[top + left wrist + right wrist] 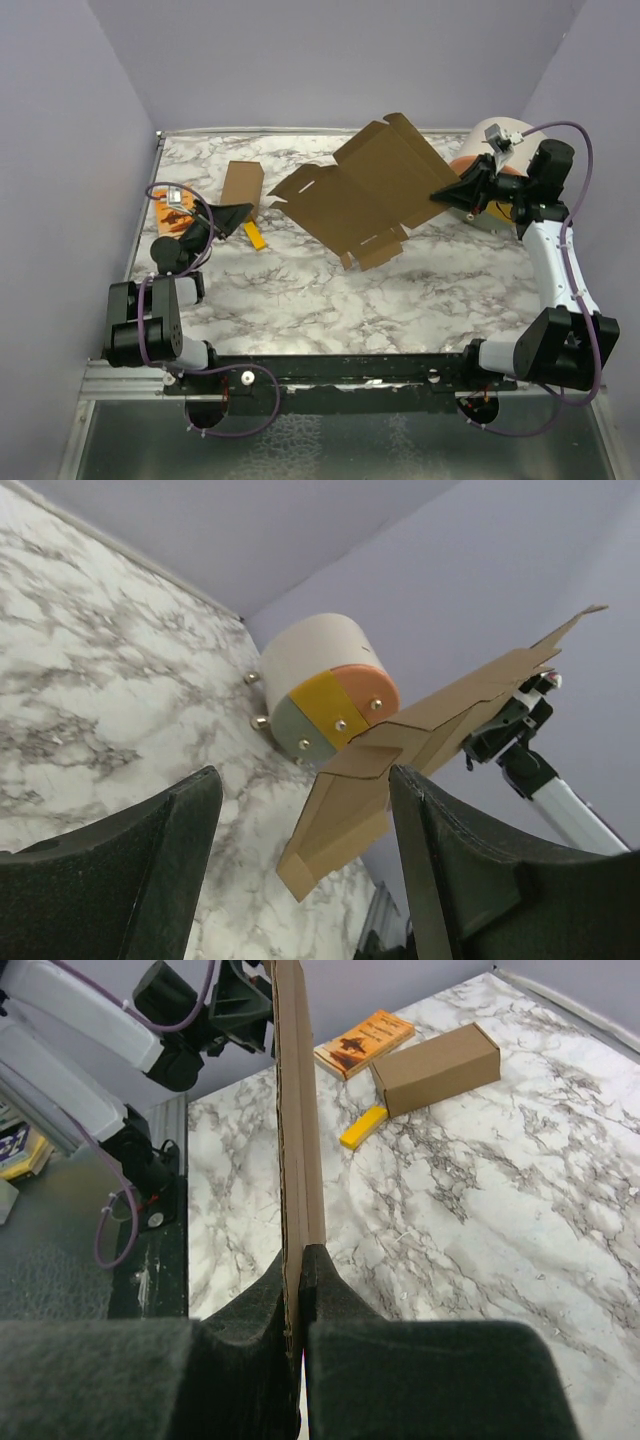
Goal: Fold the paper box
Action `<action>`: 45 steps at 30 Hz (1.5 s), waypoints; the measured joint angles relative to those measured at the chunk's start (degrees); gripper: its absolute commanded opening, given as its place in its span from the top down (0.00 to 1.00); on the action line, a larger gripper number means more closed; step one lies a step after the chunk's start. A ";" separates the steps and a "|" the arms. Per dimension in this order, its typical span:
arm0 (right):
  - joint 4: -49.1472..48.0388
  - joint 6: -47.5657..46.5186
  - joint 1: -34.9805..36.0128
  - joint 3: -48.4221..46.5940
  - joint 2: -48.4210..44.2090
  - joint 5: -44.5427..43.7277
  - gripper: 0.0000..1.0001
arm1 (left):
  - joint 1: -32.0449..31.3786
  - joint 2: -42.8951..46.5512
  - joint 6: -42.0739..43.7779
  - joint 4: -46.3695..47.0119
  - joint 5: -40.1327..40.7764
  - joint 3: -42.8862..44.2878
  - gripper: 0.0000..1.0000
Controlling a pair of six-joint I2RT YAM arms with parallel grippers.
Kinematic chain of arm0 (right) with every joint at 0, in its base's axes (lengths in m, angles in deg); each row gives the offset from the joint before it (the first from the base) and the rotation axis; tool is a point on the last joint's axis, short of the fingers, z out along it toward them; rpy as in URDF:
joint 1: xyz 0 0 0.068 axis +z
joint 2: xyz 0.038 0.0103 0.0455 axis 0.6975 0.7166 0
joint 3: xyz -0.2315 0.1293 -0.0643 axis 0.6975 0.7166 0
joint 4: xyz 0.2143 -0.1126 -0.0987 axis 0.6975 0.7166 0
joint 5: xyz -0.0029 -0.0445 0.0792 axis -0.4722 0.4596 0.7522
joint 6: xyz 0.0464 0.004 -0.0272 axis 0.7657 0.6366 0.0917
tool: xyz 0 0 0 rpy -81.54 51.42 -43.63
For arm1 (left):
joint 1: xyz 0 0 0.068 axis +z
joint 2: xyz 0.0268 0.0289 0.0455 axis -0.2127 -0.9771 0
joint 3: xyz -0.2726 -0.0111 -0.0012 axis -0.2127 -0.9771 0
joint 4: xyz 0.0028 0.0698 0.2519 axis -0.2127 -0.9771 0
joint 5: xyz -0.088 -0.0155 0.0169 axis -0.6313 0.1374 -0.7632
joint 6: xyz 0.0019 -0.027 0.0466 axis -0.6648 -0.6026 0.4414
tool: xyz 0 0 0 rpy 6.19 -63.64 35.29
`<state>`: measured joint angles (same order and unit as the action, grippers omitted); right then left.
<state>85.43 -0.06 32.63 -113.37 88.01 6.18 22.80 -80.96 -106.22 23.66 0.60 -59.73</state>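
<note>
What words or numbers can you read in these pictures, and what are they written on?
No text here can be read.
orange booklet: dark print and a picture on its cover, too blurred to read.
paper box: plain brown, no writing in view.
narrower box: plain brown, no writing in view.
</note>
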 measured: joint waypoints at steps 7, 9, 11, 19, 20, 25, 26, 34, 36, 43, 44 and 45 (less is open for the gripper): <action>-5.92 6.27 0.02 0.74 0.00 0.07 0.99 | -3.74 -3.91 -3.61 2.99 -1.90 0.87 0.32; -6.56 6.95 0.00 0.74 -0.02 0.09 0.99 | -4.07 -5.29 -3.96 2.99 -1.99 1.57 0.33; -6.82 7.50 0.02 0.74 -0.02 0.09 0.99 | -4.44 -6.16 -3.98 2.99 -2.12 2.08 0.35; -7.17 8.20 0.02 0.74 -0.02 0.13 0.99 | -5.18 -7.61 -4.15 3.04 -2.25 3.30 0.39; -7.17 8.20 0.00 0.74 -0.02 0.15 0.99 | -5.18 -7.96 -4.24 3.04 -2.21 3.65 0.41; -7.17 8.11 0.00 0.74 -0.02 0.15 0.99 | -5.31 -9.03 -5.09 3.04 -2.12 5.75 0.45; -7.15 8.11 0.02 0.74 -0.02 0.15 0.99 | -5.42 -9.27 -5.20 3.04 -2.12 6.16 0.45; -6.99 7.63 0.00 0.74 -0.02 0.17 0.99 | -7.93 -13.57 -5.49 3.10 -2.12 8.76 0.48; -6.99 7.61 0.02 0.74 -0.02 0.17 0.99 | -8.24 -14.03 -5.49 3.08 -2.14 8.96 0.46; -6.99 7.58 0.02 0.74 -0.02 0.17 0.99 | -10.25 -14.08 -5.03 3.13 -2.80 10.21 0.45; -6.99 7.58 0.02 0.74 -0.02 0.17 0.99 | -10.56 -14.08 -4.96 3.15 -3.10 10.25 0.45; -6.99 7.58 0.02 0.74 -0.02 0.17 0.99 | -10.69 -14.08 -4.92 3.15 -3.45 10.25 0.46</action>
<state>78.44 7.53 32.66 -112.63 87.99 6.36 12.12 -95.03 -111.14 26.80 -2.85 -49.48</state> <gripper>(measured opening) 0.017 0.549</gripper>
